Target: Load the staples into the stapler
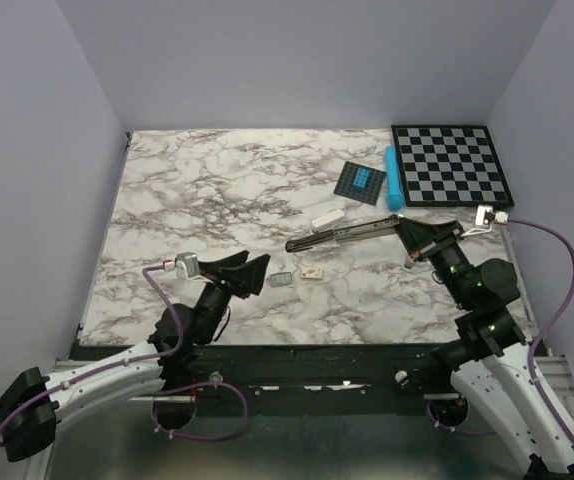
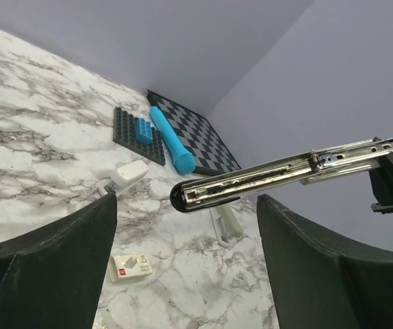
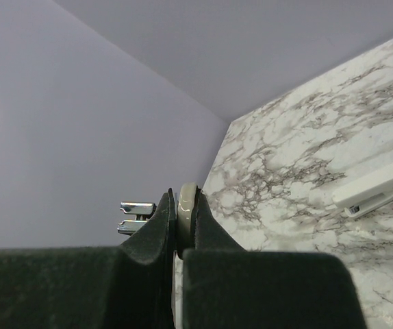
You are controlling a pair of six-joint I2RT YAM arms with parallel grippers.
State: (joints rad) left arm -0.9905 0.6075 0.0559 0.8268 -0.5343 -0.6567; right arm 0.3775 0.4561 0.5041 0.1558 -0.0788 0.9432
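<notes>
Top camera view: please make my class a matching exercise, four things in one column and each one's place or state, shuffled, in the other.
1 stapler
2 staples box
3 blue cylinder
4 left gripper

A beside the checkerboard
B open, holding nothing
C held in the right gripper
D on the table next to the grey staple strip

Pairs: 1-C, 2-D, 3-A, 4-B

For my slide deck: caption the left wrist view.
Open left claw frames the opened stapler, staple box on marble table below.
</notes>
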